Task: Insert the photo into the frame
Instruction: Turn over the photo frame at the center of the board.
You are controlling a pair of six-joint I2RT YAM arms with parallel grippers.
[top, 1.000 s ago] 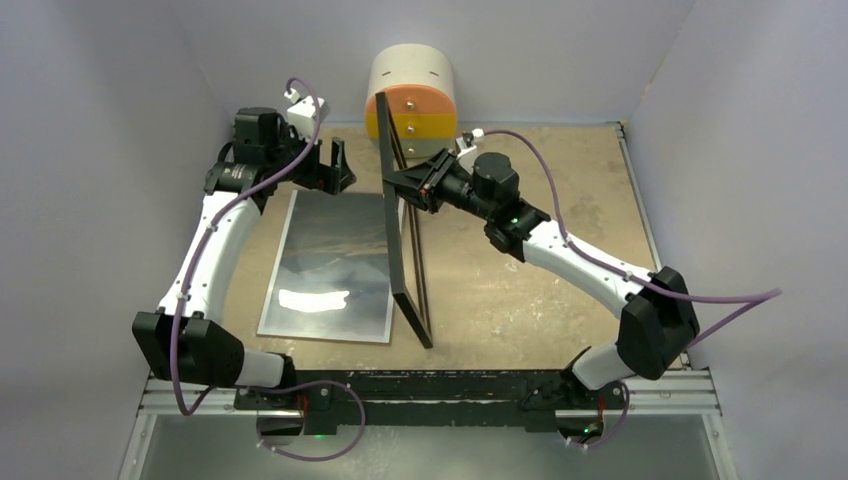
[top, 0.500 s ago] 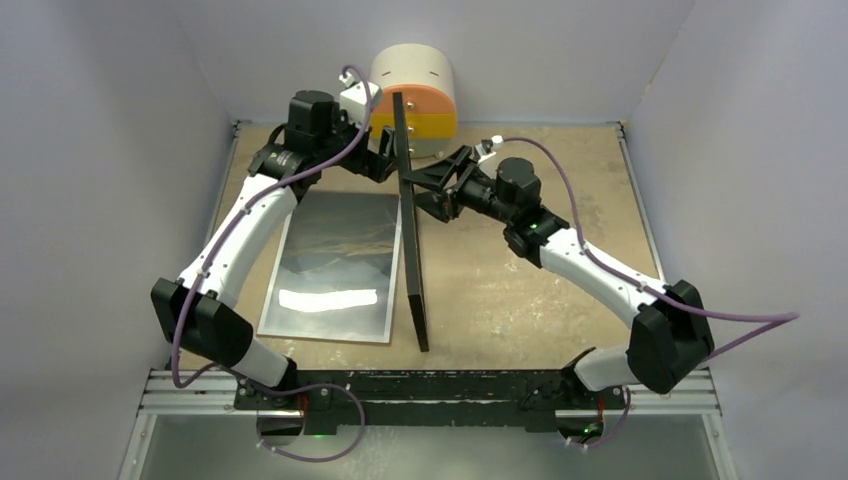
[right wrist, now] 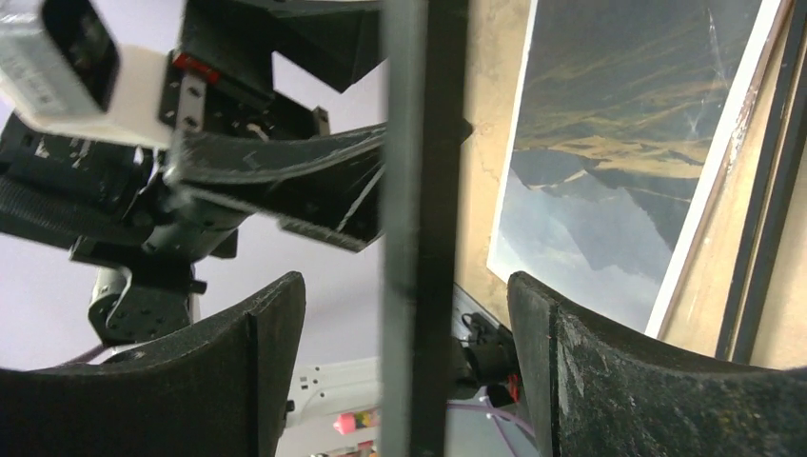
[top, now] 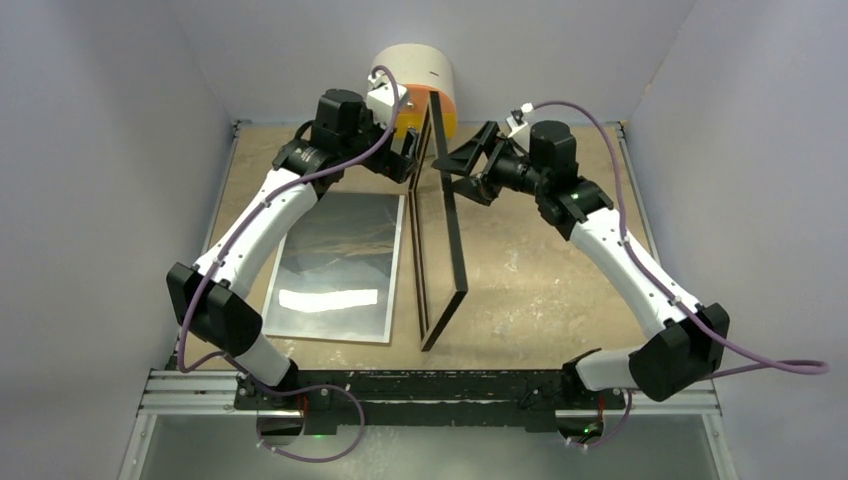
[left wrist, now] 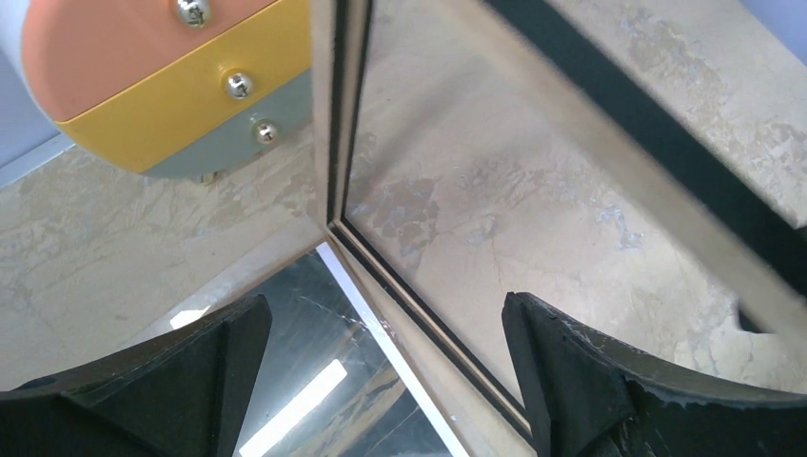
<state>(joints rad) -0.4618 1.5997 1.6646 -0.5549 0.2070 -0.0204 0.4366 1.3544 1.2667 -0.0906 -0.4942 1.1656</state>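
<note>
The photo (top: 335, 262) lies face up on the table, left of the frame (top: 452, 240). The frame stands on its long edge, top tipped right, table showing through the glass. My right gripper (top: 453, 166) is open astride the frame's top edge near its far end. In the right wrist view that black edge (right wrist: 419, 190) runs between the fingers with a gap on each side. My left gripper (top: 412, 160) is open on the frame's left side, holding nothing. Its view looks down on the frame's wood-coloured edge (left wrist: 335, 114) and the photo's corner (left wrist: 314, 381).
A cream drum (top: 412, 72) with an orange and yellow front stands at the back wall just behind the frame's far end, and shows close in the left wrist view (left wrist: 171, 86). Grey walls close in the table (top: 560, 260) on three sides.
My right gripper has opened and released the frame's top edge, moving to the right. The left arm swung right to the frame's far end. The frame's top has tipped rightward.
</note>
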